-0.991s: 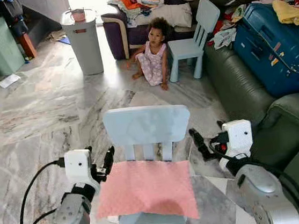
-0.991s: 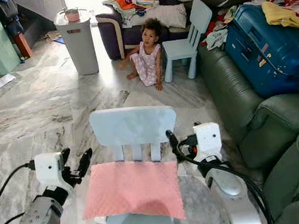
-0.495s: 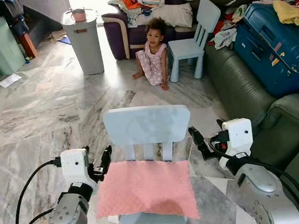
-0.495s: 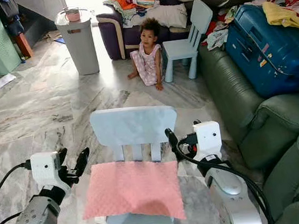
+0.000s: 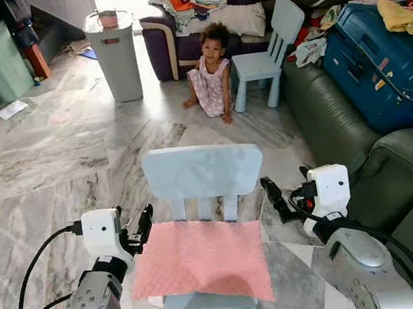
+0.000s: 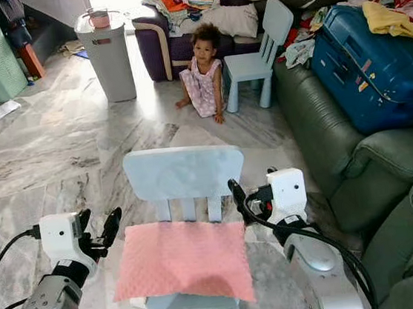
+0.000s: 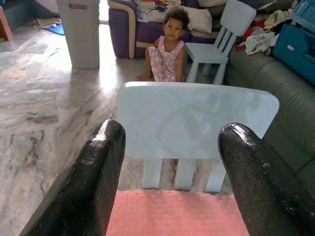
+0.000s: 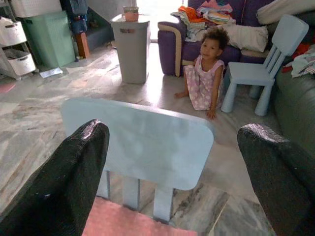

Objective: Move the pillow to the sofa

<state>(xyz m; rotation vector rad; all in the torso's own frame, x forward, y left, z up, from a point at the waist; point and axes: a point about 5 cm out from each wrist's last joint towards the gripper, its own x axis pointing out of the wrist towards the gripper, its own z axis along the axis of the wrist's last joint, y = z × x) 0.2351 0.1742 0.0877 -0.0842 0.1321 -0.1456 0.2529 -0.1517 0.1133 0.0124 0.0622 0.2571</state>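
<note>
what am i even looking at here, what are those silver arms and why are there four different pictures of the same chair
This is a humanoid house robot seen through its own cameras. Two pictures come from a pair of eyes on its head, looking down and forward. The other two come from cameras on its wrists, looking out between the black fingers.

The silver arms are the robot's. The left gripper hovers at the left edge of a pink pillow; the right gripper hangs off the pillow's far right corner. Both are open and hold nothing.

The pillow lies on the seat of a small pale blue chair. The dark green sofa stands to the robot's right, with a blue suitcase on it. Further back a child sits on the marble floor beside a second small chair.
</note>
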